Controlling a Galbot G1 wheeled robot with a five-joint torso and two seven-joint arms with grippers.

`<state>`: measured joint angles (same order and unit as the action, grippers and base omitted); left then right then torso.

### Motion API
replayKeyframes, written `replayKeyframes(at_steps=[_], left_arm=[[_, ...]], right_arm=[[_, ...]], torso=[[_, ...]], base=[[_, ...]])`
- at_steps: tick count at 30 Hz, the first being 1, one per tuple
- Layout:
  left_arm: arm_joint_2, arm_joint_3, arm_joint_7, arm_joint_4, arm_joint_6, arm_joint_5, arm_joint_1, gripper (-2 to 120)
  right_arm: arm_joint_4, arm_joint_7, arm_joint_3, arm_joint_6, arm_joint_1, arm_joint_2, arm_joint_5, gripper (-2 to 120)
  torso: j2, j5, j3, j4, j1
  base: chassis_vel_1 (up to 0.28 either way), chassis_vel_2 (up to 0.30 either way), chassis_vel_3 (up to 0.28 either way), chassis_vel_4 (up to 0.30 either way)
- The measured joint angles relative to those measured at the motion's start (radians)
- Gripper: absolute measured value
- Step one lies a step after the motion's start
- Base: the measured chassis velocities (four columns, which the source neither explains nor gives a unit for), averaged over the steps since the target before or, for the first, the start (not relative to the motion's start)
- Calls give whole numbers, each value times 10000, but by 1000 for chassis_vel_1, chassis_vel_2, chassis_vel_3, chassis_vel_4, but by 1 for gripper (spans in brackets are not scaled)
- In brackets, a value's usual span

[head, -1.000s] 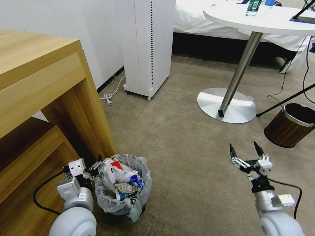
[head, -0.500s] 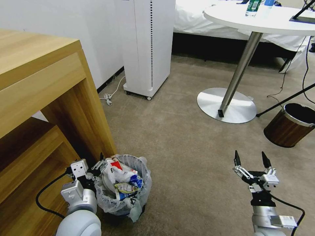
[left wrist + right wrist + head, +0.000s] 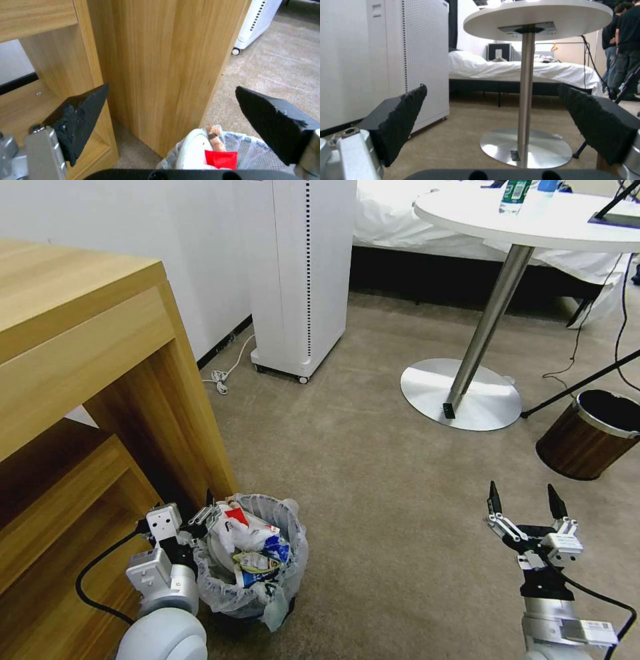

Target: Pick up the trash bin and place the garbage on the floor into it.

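While my open left gripper (image 3: 203, 511) is beside the full trash bin (image 3: 250, 553) rim away from my open right gripper (image 3: 523, 508), clamping bag alone risks tearing.

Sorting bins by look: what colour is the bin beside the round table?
Dark brown wood-grain bin with a metal rim, clearest in the head view.

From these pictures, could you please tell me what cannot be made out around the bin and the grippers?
- Trash bin: its base, head view, hidden by the bag and the left arm.
- Left gripper: contact with the rim, head view, too small to tell.
- Garbage: lower layers, buried.
- Right gripper: floor under it, hidden by the arm.
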<state>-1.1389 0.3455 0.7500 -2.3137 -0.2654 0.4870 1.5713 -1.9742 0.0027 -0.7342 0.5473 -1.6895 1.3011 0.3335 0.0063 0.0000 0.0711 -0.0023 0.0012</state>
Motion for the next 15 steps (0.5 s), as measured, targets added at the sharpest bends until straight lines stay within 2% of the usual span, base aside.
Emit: replayKeyframes(at_steps=[15], left_arm=[[8, -3, 14, 1, 1, 18, -5, 100]], right_arm=[[1, 5, 19, -12, 7, -15, 11, 100]], torso=[[0, 0, 0, 0, 2]], base=[[0, 0, 0, 0]])
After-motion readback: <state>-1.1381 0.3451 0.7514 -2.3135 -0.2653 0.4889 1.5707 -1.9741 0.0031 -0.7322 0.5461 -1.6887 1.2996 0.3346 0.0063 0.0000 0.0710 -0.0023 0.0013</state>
